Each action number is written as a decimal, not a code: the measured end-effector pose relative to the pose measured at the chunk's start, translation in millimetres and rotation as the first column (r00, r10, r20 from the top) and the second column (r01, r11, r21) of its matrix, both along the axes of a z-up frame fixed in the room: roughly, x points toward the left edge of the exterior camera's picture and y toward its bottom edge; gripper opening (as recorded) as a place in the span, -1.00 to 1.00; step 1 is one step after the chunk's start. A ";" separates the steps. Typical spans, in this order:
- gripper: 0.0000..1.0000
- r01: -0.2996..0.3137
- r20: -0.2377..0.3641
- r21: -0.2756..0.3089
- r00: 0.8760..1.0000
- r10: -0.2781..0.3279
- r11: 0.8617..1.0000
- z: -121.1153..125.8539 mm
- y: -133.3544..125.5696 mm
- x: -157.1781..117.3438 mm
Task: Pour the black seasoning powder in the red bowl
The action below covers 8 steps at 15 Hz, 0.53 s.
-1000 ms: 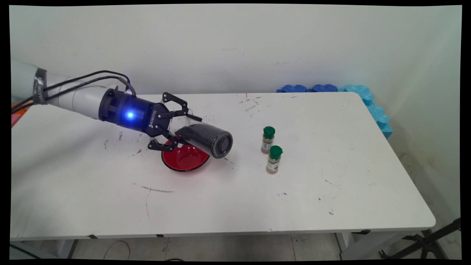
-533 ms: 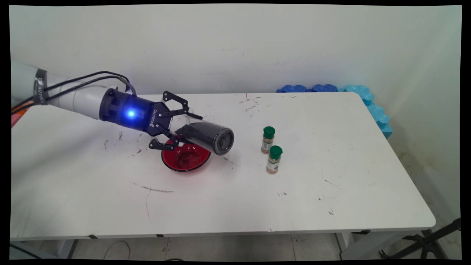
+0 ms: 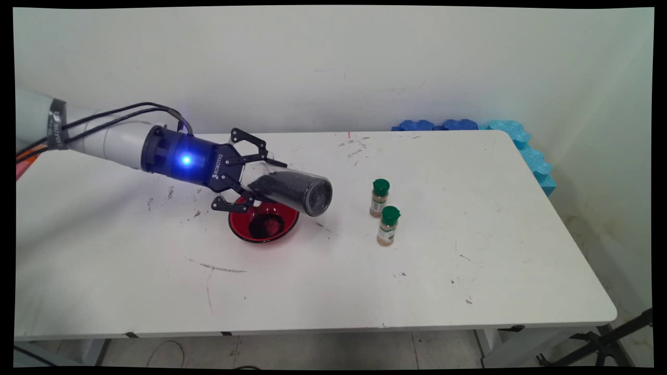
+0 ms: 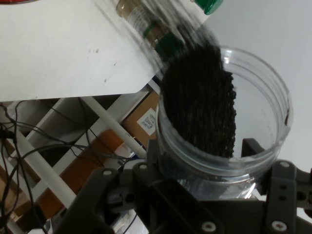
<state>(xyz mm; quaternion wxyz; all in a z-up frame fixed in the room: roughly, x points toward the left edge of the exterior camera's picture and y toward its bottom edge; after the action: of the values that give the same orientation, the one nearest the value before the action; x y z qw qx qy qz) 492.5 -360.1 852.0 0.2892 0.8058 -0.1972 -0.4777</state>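
Jar of black grains, clear, lying nearly level left of centre in the main view, base toward the right, mouth toward the left and dipped a little. Clamped near its mouth end by the hand, fingers closed on it from above and below. Held directly over a red bowl on the worktop, clear of the rim. Dark heap of grains in the bowl's middle. Right of centre, well apart from the jar: two green-capped bottles, one behind, one in front, upright and just beside each other. Blue foam along the far right edge.

Hand view: looking into the jar's open mouth, grains banked against its left wall, right side bare. Hand tight round the jar's neck at the bottom of the frame. Worktop filling the upper left, both bottles at the top edge, one blurred, the other showing only its green cap. Cables and cardboard boxes at lower left.
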 end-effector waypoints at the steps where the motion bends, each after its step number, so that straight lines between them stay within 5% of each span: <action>1: -1.00 -0.002 -0.001 0.002 1.000 0.002 1.000 -0.2 0.2 0.2; 8: -1.00 -0.016 -0.006 0.015 1.000 0.016 1.000 -1.5 -0.7 0.6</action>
<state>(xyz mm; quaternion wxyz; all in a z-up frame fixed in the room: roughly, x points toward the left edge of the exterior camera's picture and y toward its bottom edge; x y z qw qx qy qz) 493.1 -360.9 850.5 0.2879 0.8079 -0.1863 -0.4794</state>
